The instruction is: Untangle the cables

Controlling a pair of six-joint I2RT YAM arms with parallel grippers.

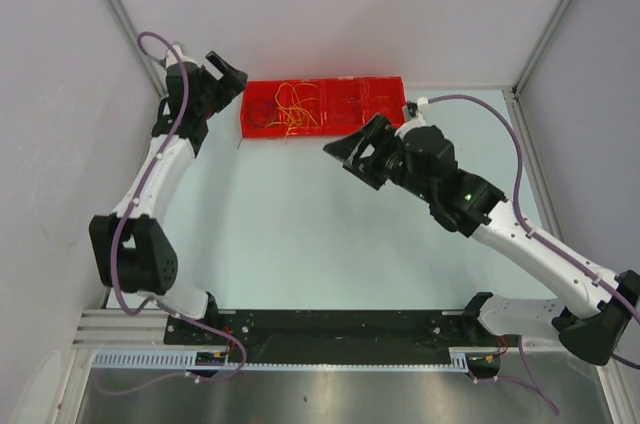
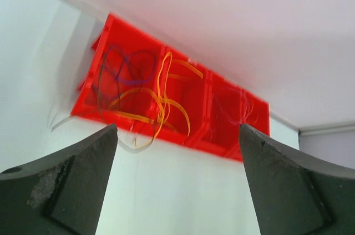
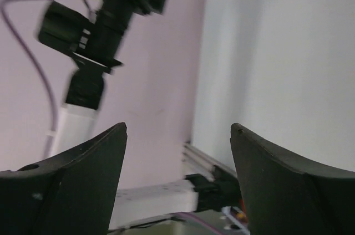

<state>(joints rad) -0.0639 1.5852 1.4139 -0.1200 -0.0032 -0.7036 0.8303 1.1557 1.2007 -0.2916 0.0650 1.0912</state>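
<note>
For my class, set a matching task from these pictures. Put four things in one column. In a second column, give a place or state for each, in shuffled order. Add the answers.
Column one
A. left claw
B. right claw
C. dark thin wire
D. red translucent plastic tray

Column two
1. at the table's far edge, by the wall
2. looped in the tray's left-end compartment
3. open, near the tray's left end
4. open, over the table in front of the tray

Pairs: A-3, B-4, C-2, D-1
</note>
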